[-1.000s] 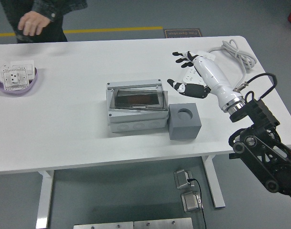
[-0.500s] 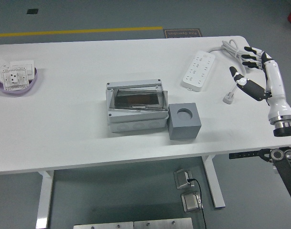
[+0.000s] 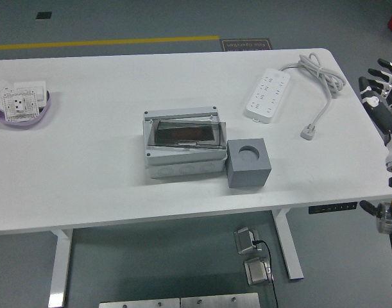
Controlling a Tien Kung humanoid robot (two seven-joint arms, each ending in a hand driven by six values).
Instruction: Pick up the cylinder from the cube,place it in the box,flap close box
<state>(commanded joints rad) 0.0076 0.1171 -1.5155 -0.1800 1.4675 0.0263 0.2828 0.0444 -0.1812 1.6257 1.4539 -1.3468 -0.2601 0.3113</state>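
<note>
One hand in view: the right hand (image 3: 379, 96), at the right border of the frame, off past the right end of the white table (image 3: 86, 173) and well apart from the grey box (image 3: 183, 151). Its black-tipped fingers (image 3: 383, 66) are spread apart and hold nothing. White forearm runs down the frame edge below it to dark joint hardware.

Grey box sits near the table's middle. Its clear, dark-tinted lid (image 3: 185, 133) lies down over the top, slightly askew; whether it is fully latched cannot be told. Contents under the tinted lid cannot be made out.

Grey cube (image 3: 249, 164) stands just right of the box, touching or nearly touching its front right corner. Round socket in the cube's top face looks empty. No cylinder can be made out on the cube or beside the box.

Right of the box and farther back: white power strip (image 3: 267, 95), lying at an angle. Its pale cable (image 3: 325, 83) loops toward the far right corner and comes back down to a plug (image 3: 308, 133) resting flat on the table, right of the cube.

Far left of the box, near the table's left edge: a purple dish (image 3: 30, 117) holding white wall-socket plates (image 3: 19, 101).
</note>
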